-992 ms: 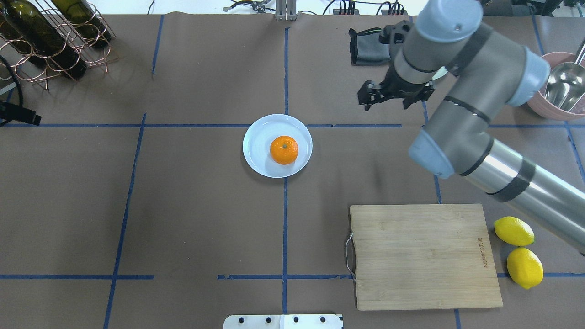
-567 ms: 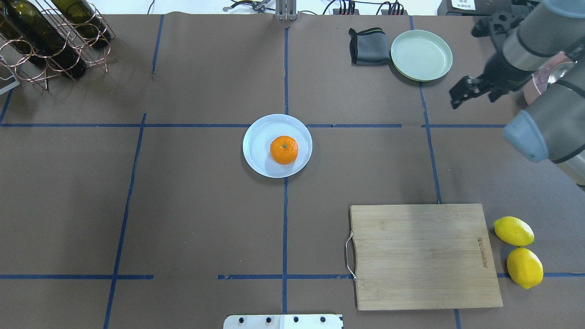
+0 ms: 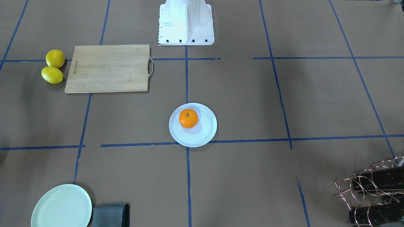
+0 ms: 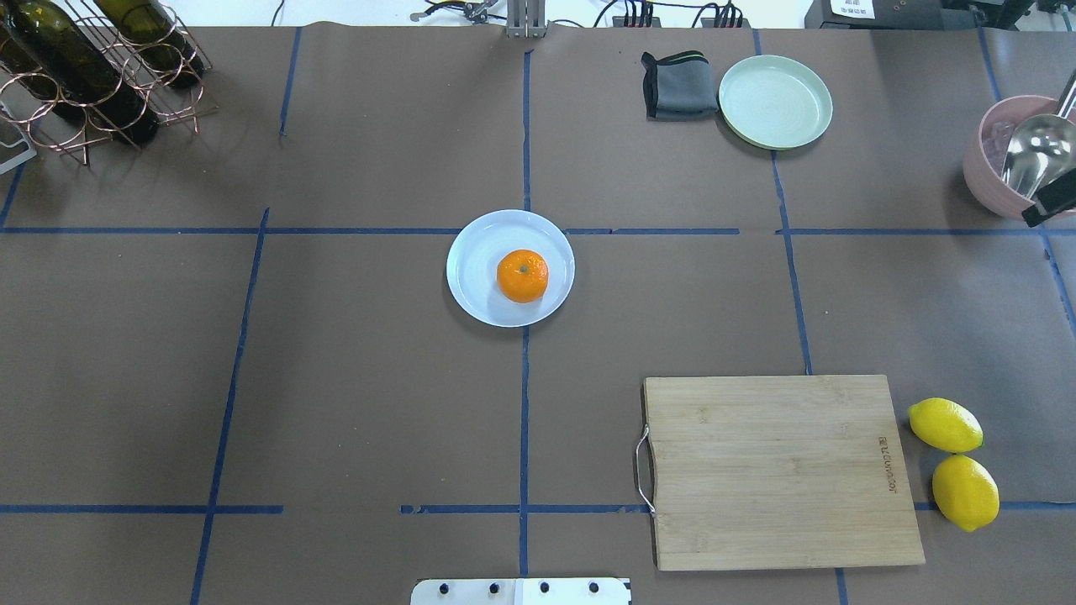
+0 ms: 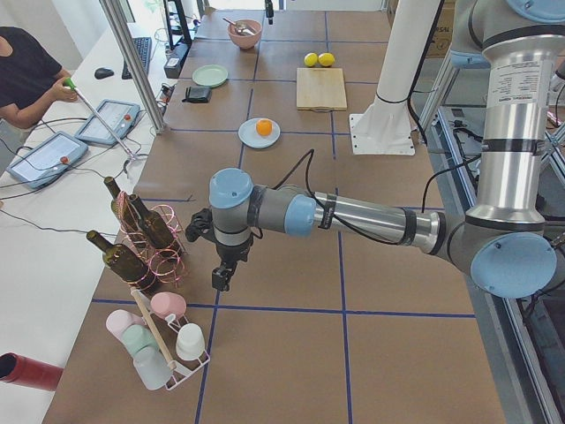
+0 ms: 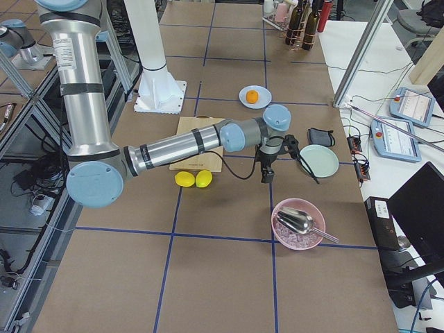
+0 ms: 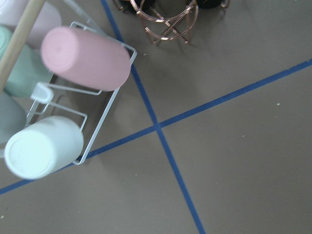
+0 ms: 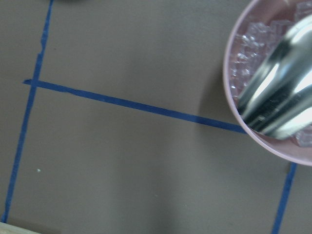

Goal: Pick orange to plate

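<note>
The orange point(image 4: 522, 276) sits on the pale bluish-white plate point(image 4: 471, 252) at the table's middle, slightly toward the plate's right side. No gripper is near it. Only a black tip of my right gripper point(image 4: 1046, 206) shows at the right edge of the overhead view, beside a pink bowl; the exterior right view has my right gripper point(image 6: 265, 175) pointing down over bare table. It is open. My left gripper point(image 5: 221, 281) hangs far off by the bottle rack, and it is open too.
A mint-green plate point(image 4: 774, 102) and a grey cloth point(image 4: 679, 84) lie at the back right. The pink bowl point(image 4: 1000, 181) holds a metal scoop. A wooden cutting board point(image 4: 777, 470) and two lemons point(image 4: 945, 424) are front right. A bottle rack point(image 4: 92, 76) stands back left.
My right arm has swung away to the right, almost out of the overhead view, uncovering the mint-green plate and the pink bowl. The orange and its plate have not moved.
</note>
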`<act>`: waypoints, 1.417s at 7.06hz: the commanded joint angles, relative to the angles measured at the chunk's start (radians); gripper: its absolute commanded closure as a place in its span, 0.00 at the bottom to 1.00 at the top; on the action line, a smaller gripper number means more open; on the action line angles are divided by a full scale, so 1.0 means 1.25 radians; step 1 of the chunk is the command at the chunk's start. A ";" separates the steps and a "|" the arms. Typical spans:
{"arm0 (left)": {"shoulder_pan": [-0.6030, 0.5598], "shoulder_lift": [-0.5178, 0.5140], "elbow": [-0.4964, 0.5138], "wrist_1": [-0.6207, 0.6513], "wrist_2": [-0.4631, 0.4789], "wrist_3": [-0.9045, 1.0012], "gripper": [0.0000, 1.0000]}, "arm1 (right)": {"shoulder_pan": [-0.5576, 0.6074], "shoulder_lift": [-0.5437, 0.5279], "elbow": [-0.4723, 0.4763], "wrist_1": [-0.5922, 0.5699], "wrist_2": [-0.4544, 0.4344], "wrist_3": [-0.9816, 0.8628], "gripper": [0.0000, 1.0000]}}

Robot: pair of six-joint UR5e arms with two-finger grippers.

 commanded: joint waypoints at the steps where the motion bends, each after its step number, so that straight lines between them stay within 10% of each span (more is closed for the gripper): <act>1: -0.022 0.013 0.001 0.030 0.000 0.008 0.00 | 0.098 -0.038 -0.067 0.017 0.070 -0.101 0.00; 10: -0.022 0.019 0.004 0.028 0.001 0.010 0.00 | 0.191 -0.085 -0.081 0.029 0.006 -0.207 0.00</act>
